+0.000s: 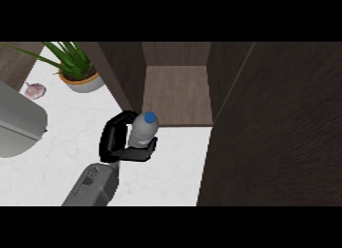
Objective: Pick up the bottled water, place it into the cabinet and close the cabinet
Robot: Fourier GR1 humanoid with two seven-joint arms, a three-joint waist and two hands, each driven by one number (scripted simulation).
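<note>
Bottled water [143, 130]: upright, blue cap on top, lifted just in front of the cabinet's open front, near the far edge of the white surface [44, 169].
Hold: curled round the bottle by the hand [118, 138], fingers wrapped on its left side, thumb across the lower body.
Which hand: only one grey forearm in view, rising from the lower edge left of centre; taken as the left, though the one view leaves it unsure. Other hand not visible.
Cabinet [175, 94]: open, wooden shelf bare where visible, dark side panel just left of the bottle's cap.
Cabinet door [281, 131]: swung wide, filling the right side, still to be closed.
Stage, as judged: bottle picked up, not yet inside; placing and closing remain.
Risk one: cap or shoulder catching the left side panel on the way in, since the bottle sits almost against it; could tip the bottle.
Risk two: tall narrow bottle toppling if released tilted on the shelf.
Risk three: door blocked if the bottle ends near the shelf's front edge.
Outer things: potted plant [79, 72] at the far left corner, grey appliance [9, 121] along the left edge, well apart.
</note>
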